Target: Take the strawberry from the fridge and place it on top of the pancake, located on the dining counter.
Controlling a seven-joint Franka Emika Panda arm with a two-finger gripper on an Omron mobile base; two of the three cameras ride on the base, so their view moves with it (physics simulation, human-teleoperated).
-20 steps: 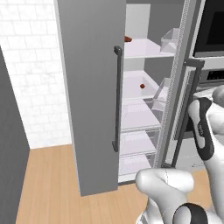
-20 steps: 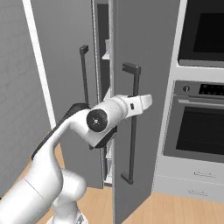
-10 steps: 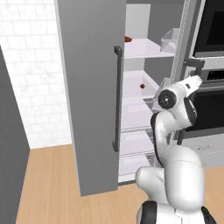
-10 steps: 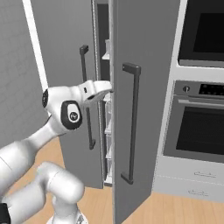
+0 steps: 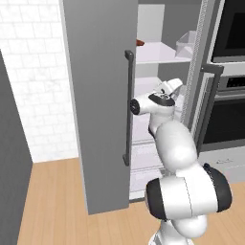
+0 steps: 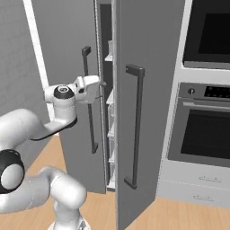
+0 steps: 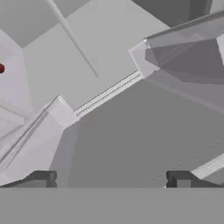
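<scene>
The fridge [image 5: 100, 95] stands tall and grey with its left door closed, the long dark handle [image 5: 128, 107] running down that door's edge; in the right base view the right door [image 6: 148, 103] is swung open, with its own dark bar handle. To the right of the fridge sits a wall oven [image 6: 206, 126] with black windows. Inside, pale shelves [image 5: 160, 53] step down the open compartment, and a clear bin [image 5: 187, 42] sits on an upper one. The arm [image 5: 179, 172] rises from the wooden floor [image 5: 48, 191] and reaches into the gap between the doors at mid-shelf height. The gripper [image 7: 111, 178] is spread wide with nothing between its fingertips [image 7: 41, 177], pointing into the pale interior. The strawberry [image 7: 1, 68] shows as a small red spot at the far left edge of the hand view, well apart from the gripper, resting on a pale shelf surface.
</scene>
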